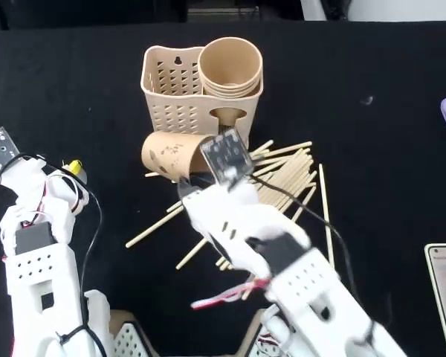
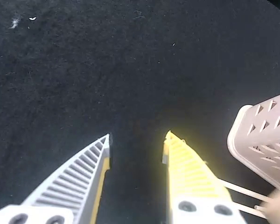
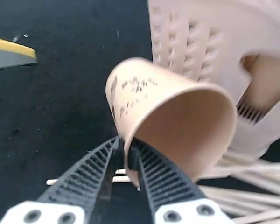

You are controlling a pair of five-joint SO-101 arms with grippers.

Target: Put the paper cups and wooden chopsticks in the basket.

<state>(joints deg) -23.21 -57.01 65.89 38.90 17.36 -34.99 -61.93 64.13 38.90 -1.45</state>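
Right gripper pinches a tipped paper cup — just beside the basket.

We note a robotics lab setup: desk draped in black cloth, left arm and right arm trailing exposed wiring.

The right arm hides part of the chopsticks; the basket runs off the left wrist view's edge; print on the paper cup seems too blurred to read
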